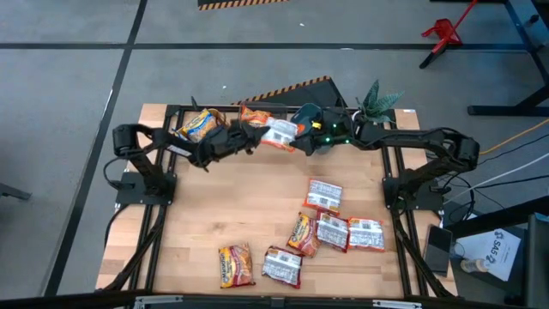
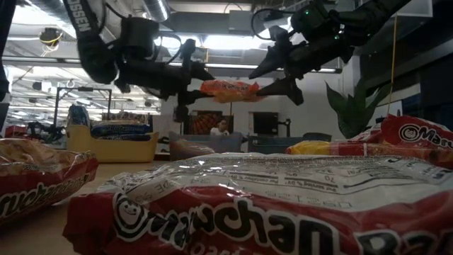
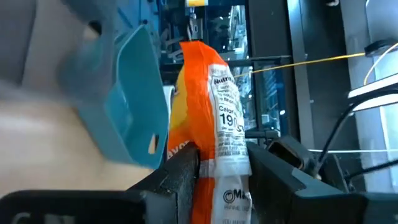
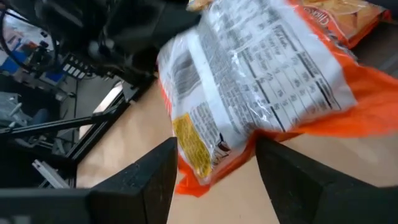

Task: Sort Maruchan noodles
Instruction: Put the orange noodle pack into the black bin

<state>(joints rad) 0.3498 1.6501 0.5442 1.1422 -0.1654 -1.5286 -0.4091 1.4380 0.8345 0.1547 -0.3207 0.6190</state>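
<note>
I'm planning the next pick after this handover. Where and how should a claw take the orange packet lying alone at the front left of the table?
Probably by one short end of the orange packet, coming straight down from above. It lies flat on the table with nothing touching it, and its crimped end seam gives a thin edge for the fingers to close across. The left claw is nearer that side.

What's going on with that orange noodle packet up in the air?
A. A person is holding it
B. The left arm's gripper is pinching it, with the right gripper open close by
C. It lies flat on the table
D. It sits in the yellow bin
B: the left gripper is shut on the orange packet held above the table, while the right gripper is open beside it.
</note>
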